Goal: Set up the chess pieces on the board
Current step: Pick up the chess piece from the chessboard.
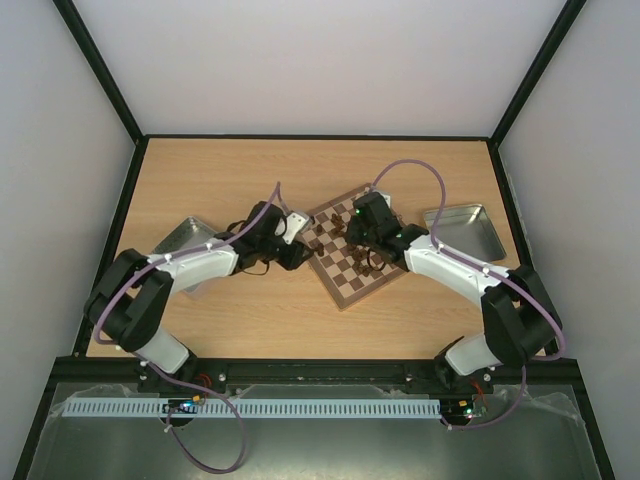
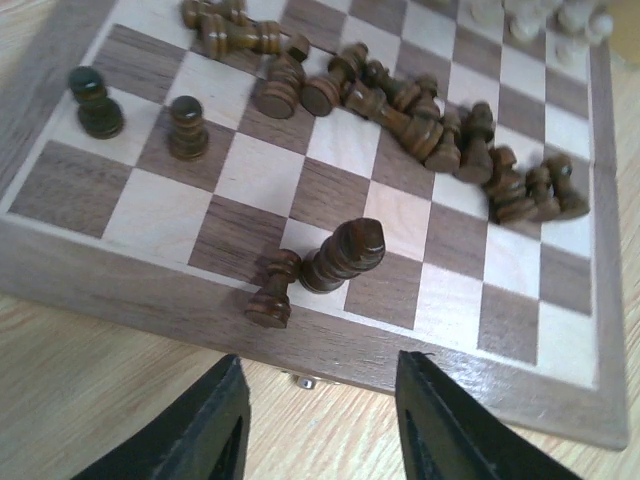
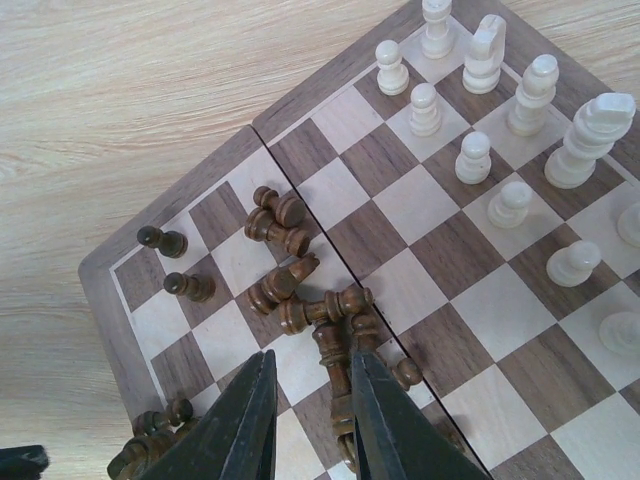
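Black fingers on both arms. Left gripper (image 2: 320, 358): parted to a middling gap, nothing between, nothing touched, poised low over the near rim of the board (image 1: 345, 282) and pointed at two dark pieces (image 2: 345, 255) on the edge squares. Right gripper (image 3: 312, 352): parted only narrowly, hung over the heap (image 3: 300, 300) mid-board. One fallen dark piece running lengthwise up the gap, close against the right finger, bare square showing on its other side; touching or not, cannot tell.

Wooden, brown-rimmed, checkered dark and tan. Lying mid-table (image 1: 250, 180), turned corner-on to the arms, with a grey tin (image 1: 182, 240) well to its left and another tin (image 1: 462, 232) to its right. Left gripper at its left edge, right gripper above it.

Tiny, turned, glossy brown. Heap toppled on its sides, long axes crossing every way. Two more upright near one corner. Pair by the left gripper slanting up to the right in that view; tipped or standing, cannot tell. White pieces (image 3: 500, 130) upright in rows at the opposite end.
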`<state>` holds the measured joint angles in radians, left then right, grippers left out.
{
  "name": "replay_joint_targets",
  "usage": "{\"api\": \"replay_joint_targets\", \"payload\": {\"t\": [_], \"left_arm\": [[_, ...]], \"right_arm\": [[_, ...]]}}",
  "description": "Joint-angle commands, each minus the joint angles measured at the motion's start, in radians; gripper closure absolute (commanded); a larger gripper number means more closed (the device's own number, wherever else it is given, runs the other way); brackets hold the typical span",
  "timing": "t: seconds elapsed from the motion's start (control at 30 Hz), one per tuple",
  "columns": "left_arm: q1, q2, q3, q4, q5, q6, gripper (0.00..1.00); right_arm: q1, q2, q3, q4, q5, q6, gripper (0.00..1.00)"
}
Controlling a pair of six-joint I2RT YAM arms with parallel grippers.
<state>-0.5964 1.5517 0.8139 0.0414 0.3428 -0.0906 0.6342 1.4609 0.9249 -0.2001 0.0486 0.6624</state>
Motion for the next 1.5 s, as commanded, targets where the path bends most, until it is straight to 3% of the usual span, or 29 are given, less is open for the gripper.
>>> {"api": "replay_joint_targets", "payload": {"t": [0.0, 0.3, 0.7, 0.83, 1.0, 1.3, 1.47], "left_arm": [[-0.004, 0.066, 0.070, -0.064, 0.026, 0.183, 0.60], [-0.003, 0.170, 0.133, -0.097, -0.014, 0.298, 0.55], [-0.003, 0.227, 0.187, -0.133, 0.001, 0.378, 0.58], [-0.003, 0.235, 0.174, -0.104, 0.038, 0.418, 0.64], [-0.004, 0.251, 0.174, -0.100, 0.054, 0.458, 0.65], [-0.011, 0.265, 0.201, -0.126, -0.054, 0.455, 0.74], [-0.014, 0.254, 0.205, -0.146, -0.038, 0.472, 0.81]], "right_arm": [[-0.009, -0.020, -0.013, 0.011, -0.002, -0.003, 0.79], [-0.016, -0.041, -0.009, -0.001, 0.000, -0.007, 0.80], [-0.021, -0.047, -0.014, -0.013, 0.011, -0.009, 0.80], [-0.021, -0.046, -0.014, -0.013, 0.011, -0.011, 0.80], [-0.022, -0.049, -0.015, -0.014, 0.007, -0.013, 0.80], [-0.024, -0.066, -0.014, -0.021, 0.015, -0.012, 0.80], [-0.025, -0.069, -0.014, -0.020, 0.014, -0.010, 0.80]]}}
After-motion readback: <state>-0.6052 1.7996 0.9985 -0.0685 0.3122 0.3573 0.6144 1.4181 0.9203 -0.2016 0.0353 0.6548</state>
